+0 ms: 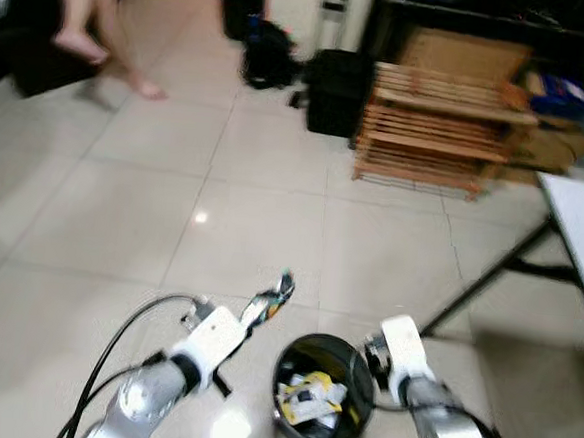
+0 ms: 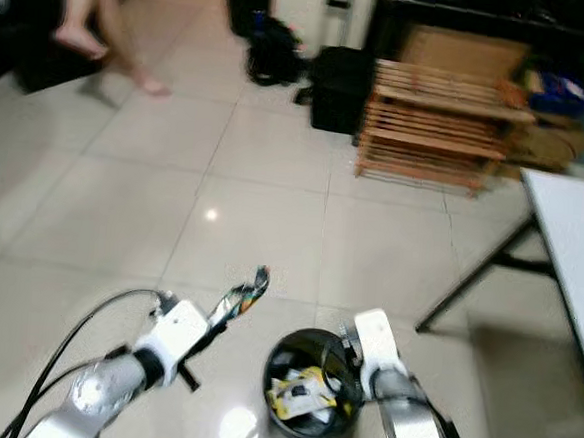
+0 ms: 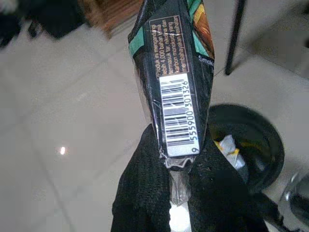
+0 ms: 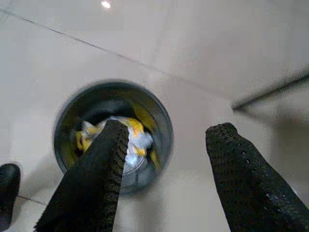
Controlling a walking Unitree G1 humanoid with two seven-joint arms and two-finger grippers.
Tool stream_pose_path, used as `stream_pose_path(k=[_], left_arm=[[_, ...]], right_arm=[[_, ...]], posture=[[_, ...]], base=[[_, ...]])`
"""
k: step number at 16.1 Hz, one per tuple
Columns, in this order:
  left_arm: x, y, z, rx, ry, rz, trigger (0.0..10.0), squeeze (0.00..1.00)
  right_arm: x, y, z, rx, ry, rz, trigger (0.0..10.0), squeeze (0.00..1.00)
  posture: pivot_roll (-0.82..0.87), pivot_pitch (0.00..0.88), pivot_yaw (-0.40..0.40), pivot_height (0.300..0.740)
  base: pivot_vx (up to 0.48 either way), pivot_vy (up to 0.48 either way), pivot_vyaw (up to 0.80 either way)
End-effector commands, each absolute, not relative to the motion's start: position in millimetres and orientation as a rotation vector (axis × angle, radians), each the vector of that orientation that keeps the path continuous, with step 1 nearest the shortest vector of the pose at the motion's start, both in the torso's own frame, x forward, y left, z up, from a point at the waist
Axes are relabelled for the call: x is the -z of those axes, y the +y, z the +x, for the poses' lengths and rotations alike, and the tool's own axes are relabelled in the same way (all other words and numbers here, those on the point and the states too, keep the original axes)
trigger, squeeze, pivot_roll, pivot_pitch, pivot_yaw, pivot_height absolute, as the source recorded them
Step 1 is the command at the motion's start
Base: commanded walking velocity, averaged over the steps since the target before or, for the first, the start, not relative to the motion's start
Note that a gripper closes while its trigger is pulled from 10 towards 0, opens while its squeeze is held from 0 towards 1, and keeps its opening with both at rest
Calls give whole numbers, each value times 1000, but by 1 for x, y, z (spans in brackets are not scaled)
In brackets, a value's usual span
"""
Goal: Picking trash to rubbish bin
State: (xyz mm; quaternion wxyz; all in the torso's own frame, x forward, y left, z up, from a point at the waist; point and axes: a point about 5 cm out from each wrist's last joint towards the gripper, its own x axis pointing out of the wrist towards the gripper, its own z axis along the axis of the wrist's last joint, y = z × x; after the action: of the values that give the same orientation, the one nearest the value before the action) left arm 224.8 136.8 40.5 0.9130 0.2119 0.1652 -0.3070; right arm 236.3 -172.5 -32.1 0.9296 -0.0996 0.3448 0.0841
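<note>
Barcoded wrapper (image 3: 176, 104) in left gripper (image 3: 178, 193)

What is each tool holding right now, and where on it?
Left tool pinches a wrapper by its crimped end near the barcode. Right tool is open and holds nothing, above the bin.

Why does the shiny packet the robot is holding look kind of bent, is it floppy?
Probably floppy: the wrapper creases and twists above the left gripper pinching it. It looks thin and empty, so likely very light. Its glossy film may be slippery.
</note>
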Motion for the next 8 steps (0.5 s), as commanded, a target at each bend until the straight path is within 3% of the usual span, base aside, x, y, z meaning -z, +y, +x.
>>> stream_pose_path(k=[1,4,8], left_arm=[[-35,134,223,659,356,448,10000,0],[-25,138,230,675,392,459,10000,0],[-7,143,226,667,466,451,10000,0]], right_arm=[[24,-181,239,-126,680,-198,10000,0],[18,-185,225,-72,667,-145,10000,0],[12,-171,228,-104,669,-124,10000,0]], posture=[[-25,56,-45,740],[-34,55,-53,740],[-19,50,-77,740]], base=[[0,0,-800],[0,0,-800],[0,0,-800]])
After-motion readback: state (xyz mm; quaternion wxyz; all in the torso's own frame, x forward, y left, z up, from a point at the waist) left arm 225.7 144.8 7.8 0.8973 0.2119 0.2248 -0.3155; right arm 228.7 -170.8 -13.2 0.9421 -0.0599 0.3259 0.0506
